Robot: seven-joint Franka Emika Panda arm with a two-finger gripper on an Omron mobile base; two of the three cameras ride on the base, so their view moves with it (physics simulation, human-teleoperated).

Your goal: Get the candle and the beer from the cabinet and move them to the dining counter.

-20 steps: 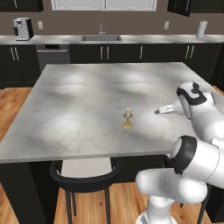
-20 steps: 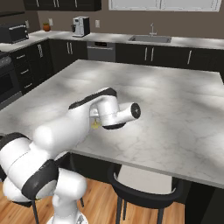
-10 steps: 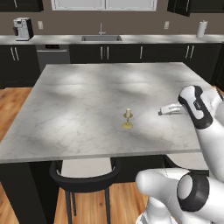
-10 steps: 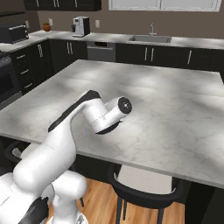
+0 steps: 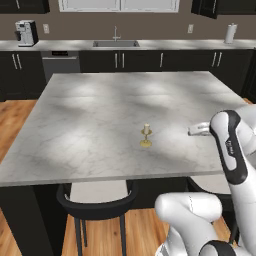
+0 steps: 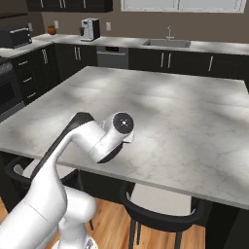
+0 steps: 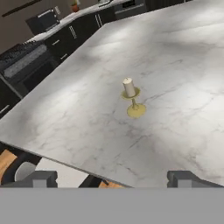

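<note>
Jaws spread wide and holding nothing, that was the story at this moment: in the hand view the two dark fingertips stood far apart at the bottom edge, with bare marble and the desk's near rim between them. The candle stood upright on the dining counter, a cream stub on its brass holder, round base flat on the white-grey veined top, out in the open part of the desk and closer to the near edge than the far one. From the hand view the candle sat ahead of the jaws and well apart from them, nothing touching it. In the left base view the gripper reached over the desk's right side, level with the candle and off to its right, clear of it. In the right base view the white arm bent over the near edge of the marble. A dark stool was tucked under the near side of the desk. Along the far wall ran the dark lower cabinets, with a sink in the worktop and a coffee machine at the left end.
</note>
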